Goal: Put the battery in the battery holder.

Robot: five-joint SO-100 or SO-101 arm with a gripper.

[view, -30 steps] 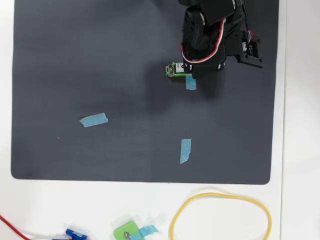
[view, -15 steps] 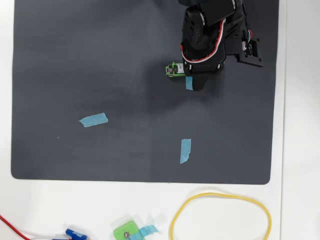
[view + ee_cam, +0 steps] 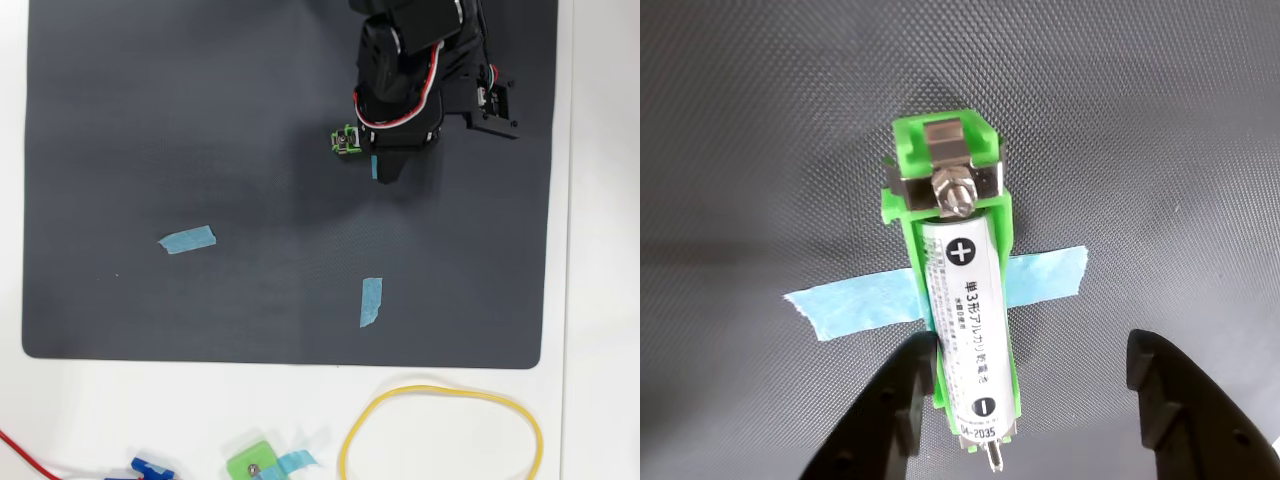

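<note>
Wrist view: battery [image 3: 968,325] lying inside the battery holder [image 3: 948,150], plus end toward the bolt [image 3: 950,190] and metal contact at the far end, minus end near the bottom edge. Blue tape strip [image 3: 865,305] crossing under the holder, sticking out to both sides on the dark mat [image 3: 760,120]. Gripper [image 3: 1040,400] partly open, left finger [image 3: 895,410] just beside or perhaps touching the holder's wall, right finger well apart from it, nothing clamped.

Overhead view: arm [image 3: 415,70] covering most of the holder, only one green end [image 3: 346,140] peeking out at its left. Two loose tape pieces [image 3: 187,239] lower on the mat. Yellow loop [image 3: 440,435] and a squarish green block [image 3: 252,463] on the white table [image 3: 600,300] below.
</note>
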